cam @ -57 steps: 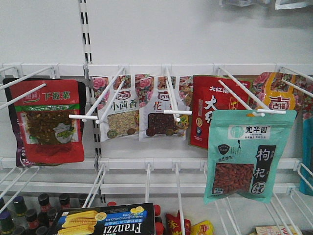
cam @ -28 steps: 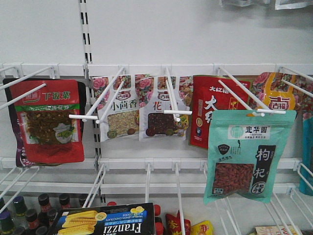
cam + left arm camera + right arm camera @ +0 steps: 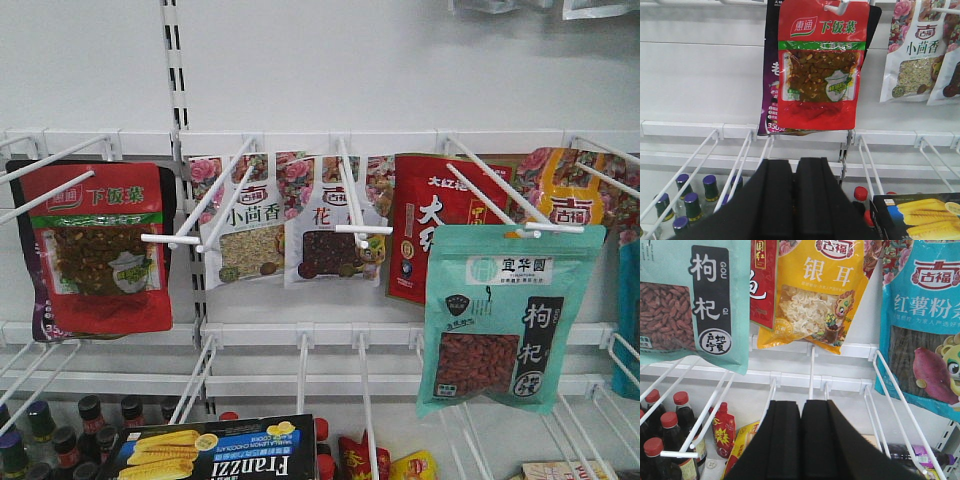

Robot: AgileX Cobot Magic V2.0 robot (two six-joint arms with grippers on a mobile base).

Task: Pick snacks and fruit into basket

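I reckon my right gripper [image 3: 801,407], closed on nothing, should pinch the light, floppy teal goji pouch [image 3: 508,318] by its lower edge.

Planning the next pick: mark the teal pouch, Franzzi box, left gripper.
teal pouch [image 3: 478,362], front view, berry window.
Franzzi box [image 3: 215,450], front view, top face.
left gripper [image 3: 794,167], left wrist view, between its fingertips.

Lighting bright, even and diffuse; source not in view. White back panel [image 3: 400,60] reads pale grey in the front view, with no blown highlights. Shadows faint and soft-edged. Mild sheen on red pouch [image 3: 821,65] and teal pouch [image 3: 505,320]. Front view soft, small print unreadable; wrist views sharper. Both the left gripper [image 3: 794,200] and right gripper [image 3: 801,440] render flat black, with no surface detail.
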